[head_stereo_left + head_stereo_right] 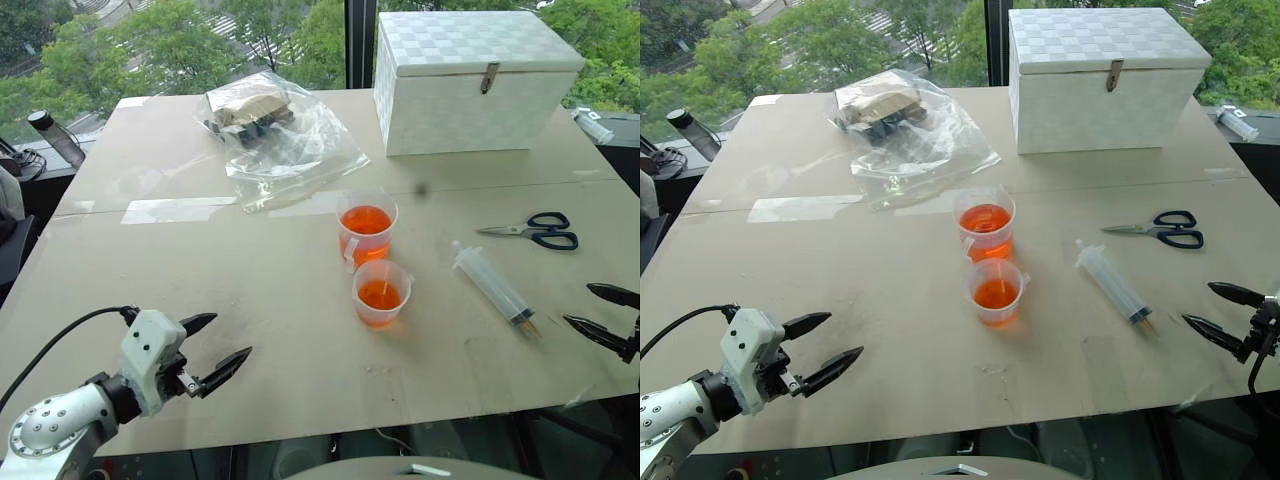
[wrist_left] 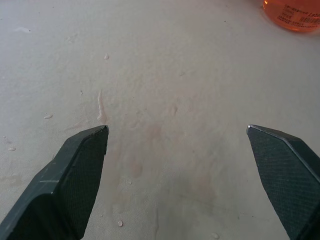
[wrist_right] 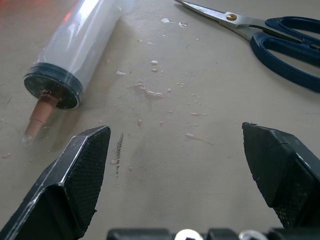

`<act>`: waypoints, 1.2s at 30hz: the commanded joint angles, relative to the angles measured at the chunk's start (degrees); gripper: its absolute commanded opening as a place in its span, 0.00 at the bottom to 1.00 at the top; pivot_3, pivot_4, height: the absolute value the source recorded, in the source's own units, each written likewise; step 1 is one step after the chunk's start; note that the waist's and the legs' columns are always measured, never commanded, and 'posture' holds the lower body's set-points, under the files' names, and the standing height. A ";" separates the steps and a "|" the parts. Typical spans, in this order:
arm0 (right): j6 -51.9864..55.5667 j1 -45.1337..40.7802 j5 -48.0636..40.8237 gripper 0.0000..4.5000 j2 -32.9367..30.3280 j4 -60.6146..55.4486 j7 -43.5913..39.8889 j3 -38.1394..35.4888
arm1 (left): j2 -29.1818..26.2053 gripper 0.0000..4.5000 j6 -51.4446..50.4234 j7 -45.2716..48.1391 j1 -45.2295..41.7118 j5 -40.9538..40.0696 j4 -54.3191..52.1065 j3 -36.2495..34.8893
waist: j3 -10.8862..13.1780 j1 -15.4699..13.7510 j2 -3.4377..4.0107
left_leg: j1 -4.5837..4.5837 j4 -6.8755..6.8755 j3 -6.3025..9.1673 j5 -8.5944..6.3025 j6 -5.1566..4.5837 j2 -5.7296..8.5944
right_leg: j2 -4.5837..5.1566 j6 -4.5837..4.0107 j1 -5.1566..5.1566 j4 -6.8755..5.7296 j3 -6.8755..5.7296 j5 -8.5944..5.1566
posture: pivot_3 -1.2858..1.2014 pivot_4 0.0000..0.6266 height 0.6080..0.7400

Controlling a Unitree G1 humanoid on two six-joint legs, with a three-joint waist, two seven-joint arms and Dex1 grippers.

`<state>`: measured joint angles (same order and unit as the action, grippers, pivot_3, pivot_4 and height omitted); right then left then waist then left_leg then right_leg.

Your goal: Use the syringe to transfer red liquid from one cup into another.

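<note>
One syringe (image 1: pixel 496 290) beside right gripper (image 1: pixel 603 314)

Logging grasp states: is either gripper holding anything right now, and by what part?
Nothing is held. The left gripper and right gripper both have open jaws; the syringe lies on the table.

The left arm (image 1: pixel 60 425) is silver-grey metal with small dark screws near the wrist joint, ending in a white angular housing. A black cable (image 1: pixel 55 340) loops from it. Both grippers carry tapered black fingers (image 2: pixel 70 185) with finely cross-hatched, possibly rubber, pads.
</note>
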<state>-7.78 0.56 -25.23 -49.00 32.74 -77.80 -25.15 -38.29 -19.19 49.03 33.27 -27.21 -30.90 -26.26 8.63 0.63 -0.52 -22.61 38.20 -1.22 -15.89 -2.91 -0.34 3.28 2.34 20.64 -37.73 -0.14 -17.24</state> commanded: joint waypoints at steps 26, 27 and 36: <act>19.93 -2.28 -6.38 0.99 -1.83 -24.00 5.87 1.00 | -3.62 1.00 -0.28 4.25 -5.18 -4.30 -1.68 -4.26 | 0.01 0.05 0.14 | -0.03 -0.03 0.03 0.00 0.01 0.00 | 0.03 0.00 0.06 -0.01 0.00 0.00 | 0.52 0.24 1.00; 21.96 -2.42 -6.97 0.99 -1.80 -25.82 6.78 1.06 | -4.06 1.00 -0.52 4.39 -5.52 -4.66 -1.99 -4.33 | 0.02 0.03 0.14 | -0.03 -0.03 0.04 0.00 0.01 0.00 | 0.03 0.01 0.06 -0.02 0.00 0.00 | 0.52 0.24 1.00; 56.40 -12.27 -8.82 0.99 -3.89 -47.35 26.09 13.73 | -20.16 1.00 -16.74 1.24 -28.36 -28.20 -12.14 -1.83 | 0.06 -0.14 0.16 | -0.21 0.00 0.11 0.01 0.04 0.02 | 0.05 0.03 0.18 0.01 -0.07 0.02 | 0.52 0.24 1.00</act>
<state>42.90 -9.67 -33.42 -50.65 -12.21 -54.01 -12.54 -56.35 -33.21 51.01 6.90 -51.79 -41.27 -28.35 8.69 0.49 -0.36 -22.87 38.19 -1.12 -15.84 -2.80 -0.31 3.33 2.37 20.85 -37.68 -0.21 -17.22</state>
